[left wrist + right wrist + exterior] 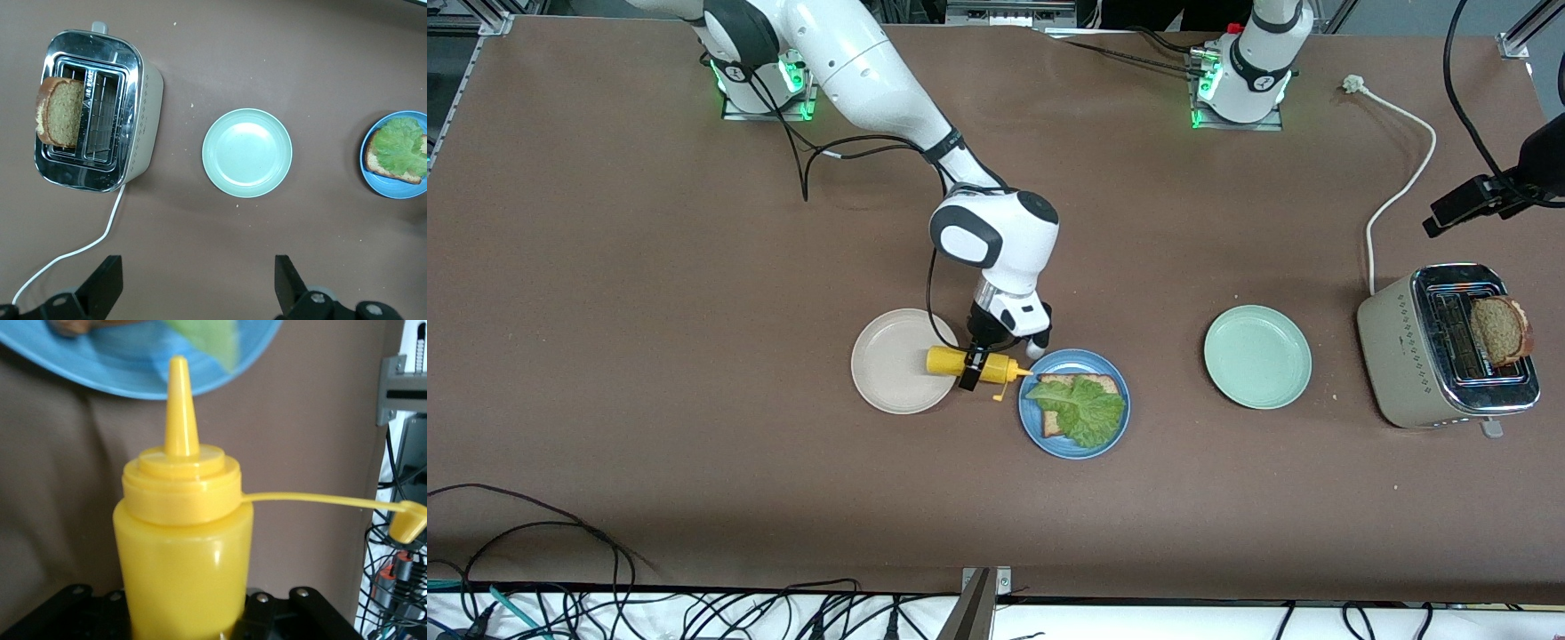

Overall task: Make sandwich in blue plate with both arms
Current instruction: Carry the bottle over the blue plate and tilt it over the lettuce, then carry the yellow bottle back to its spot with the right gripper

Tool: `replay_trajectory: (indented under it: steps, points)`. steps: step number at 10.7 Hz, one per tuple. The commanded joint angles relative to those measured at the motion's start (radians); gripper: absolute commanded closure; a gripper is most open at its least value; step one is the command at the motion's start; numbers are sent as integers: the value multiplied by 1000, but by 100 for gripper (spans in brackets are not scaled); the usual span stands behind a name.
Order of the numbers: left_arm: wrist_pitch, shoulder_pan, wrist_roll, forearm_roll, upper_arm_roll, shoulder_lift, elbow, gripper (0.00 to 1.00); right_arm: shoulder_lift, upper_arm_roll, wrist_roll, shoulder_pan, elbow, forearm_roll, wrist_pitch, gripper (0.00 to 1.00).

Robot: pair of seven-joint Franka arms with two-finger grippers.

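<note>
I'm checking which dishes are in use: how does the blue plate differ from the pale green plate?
The blue plate carries a bread slice topped with a lettuce leaf; the pale green plate carries nothing. The blue plate lies beside the beige plate, with the right pincer holding a yellow squeeze bottle pointed at its rim; the pale green plate lies nearer the toaster. Both are round with raised rims.

yellow bottle, blue plate, green lettuce
</note>
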State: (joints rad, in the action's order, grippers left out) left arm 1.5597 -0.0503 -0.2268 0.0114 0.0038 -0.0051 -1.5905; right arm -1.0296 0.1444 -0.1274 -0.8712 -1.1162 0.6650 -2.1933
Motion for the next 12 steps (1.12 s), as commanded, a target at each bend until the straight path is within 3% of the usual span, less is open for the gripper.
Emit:
replay_trajectory:
  steps: [1,4,8,10,12]
  points:
    - [-20,-2,20,-19,-1,8,26,0,175,3,-237,67,10,-252,139,100]
    - [-20,-8,20,-15,-1,10,26,0,377,1,-502,223,-68,-529,305,100]
    - [-20,-25,21,-4,1,10,23,0,592,1,-920,476,-343,-905,316,100]
    - [-18,-45,26,2,-1,22,26,0,637,3,-1253,619,-478,-1116,337,100]
    - [-18,-42,26,-8,-2,30,26,0,617,3,-1587,768,-536,-1307,442,100]
